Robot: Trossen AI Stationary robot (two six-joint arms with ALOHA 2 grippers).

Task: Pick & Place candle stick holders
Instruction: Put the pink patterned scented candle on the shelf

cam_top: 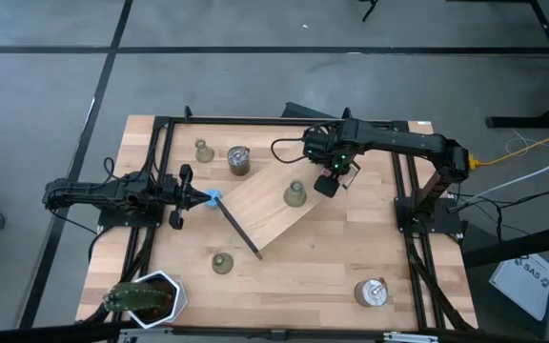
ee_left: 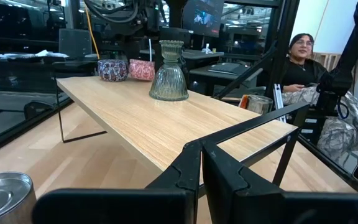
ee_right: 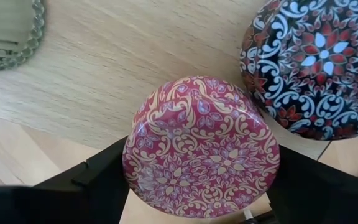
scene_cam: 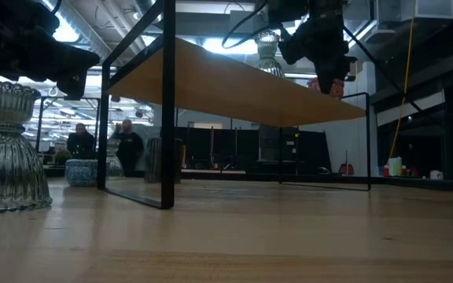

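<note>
Right wrist view, starting from the nearest thing: the right gripper (cam_top: 329, 182) hangs over the near edge of the raised wooden shelf (cam_top: 255, 214). Its two fingers stand wide apart on either side of a red patterned puck (ee_right: 201, 146). I cannot see that the pads press on it, so I judge the puck is only framed, not held. Just beside it lies a dark blue patterned puck (ee_right: 312, 65), and a little farther the beaded rim of a candle stick holder (ee_right: 8, 34) shows at the corner of the picture.

The risk, I think, is that the gripper closes on the wrong thing. The puck, not the holder, lies between the fingers. A sideways move from here could also push the pucks off the shelf edge, or knock over the holder.

That holder (ee_left: 168, 78) stands upright near the middle of the shelf. It is ribbed and bell-shaped, with a wide base and a narrow neck (in the left wrist view it looks like greenish glass). Two more holders stand on the table: one (cam_top: 221, 262) in front of the shelf and one (cam_top: 203, 150) behind it, near a silver tin (cam_top: 238, 160).

The left gripper (cam_top: 191, 197) waits at the left end of the shelf, closed and empty.
</note>
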